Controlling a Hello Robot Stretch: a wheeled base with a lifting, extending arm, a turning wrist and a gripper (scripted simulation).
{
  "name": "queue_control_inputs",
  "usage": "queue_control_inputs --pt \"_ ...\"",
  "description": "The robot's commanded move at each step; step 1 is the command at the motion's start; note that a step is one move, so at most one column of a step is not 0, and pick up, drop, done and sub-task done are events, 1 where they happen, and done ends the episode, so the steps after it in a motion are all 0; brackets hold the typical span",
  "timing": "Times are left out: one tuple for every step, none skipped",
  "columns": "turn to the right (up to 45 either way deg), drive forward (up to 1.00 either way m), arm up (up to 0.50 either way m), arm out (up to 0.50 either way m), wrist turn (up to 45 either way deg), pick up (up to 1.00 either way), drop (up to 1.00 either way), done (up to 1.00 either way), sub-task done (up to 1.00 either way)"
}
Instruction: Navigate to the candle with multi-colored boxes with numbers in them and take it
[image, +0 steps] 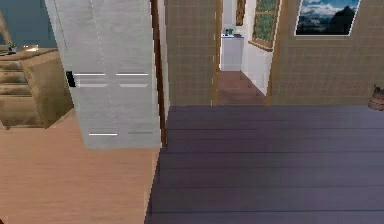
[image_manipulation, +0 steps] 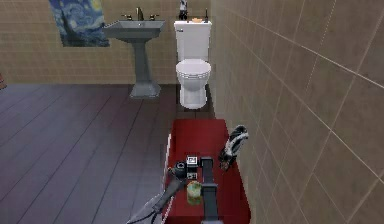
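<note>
**Arm side view, nearest.** The arm (image_manipulation: 213, 205) rises from the bottom edge. The tool (image_manipulation: 148, 208) points its two thin fingers toward this view's lower left, over dark floor at the edge of a low red worktop (image_manipulation: 205, 135). You cannot tell how the fingers are set, nor whether the tool holds anything.

Just beside the arm sits a small green blob (image_manipulation: 194, 190). Farther out on the worktop lies a black-and-white object (image_manipulation: 235, 142). Beyond stand a white toilet (image_manipulation: 193, 78), with small things (image_manipulation: 199, 18) on its tank, and a pedestal sink (image_manipulation: 138, 35). Which of these, if any, is the candle cannot be told.

**Deciding relation.** The green blob lies to this view's right of the fingertips, opposite to where they point. If it is your target, the tool probably has to turn round toward it.

**Forward view.** A white door (image: 110, 70) stands near, with a doorway (image: 240, 65) farther off.
</note>
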Motion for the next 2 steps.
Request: queue_control_inputs --pt "0.0 0.0 0.0 0.0 45.0 0.0 0.0 0.0 0.0" --pt "0.0 0.0 0.0 0.0 45.0 0.0 0.0 0.0 0.0"
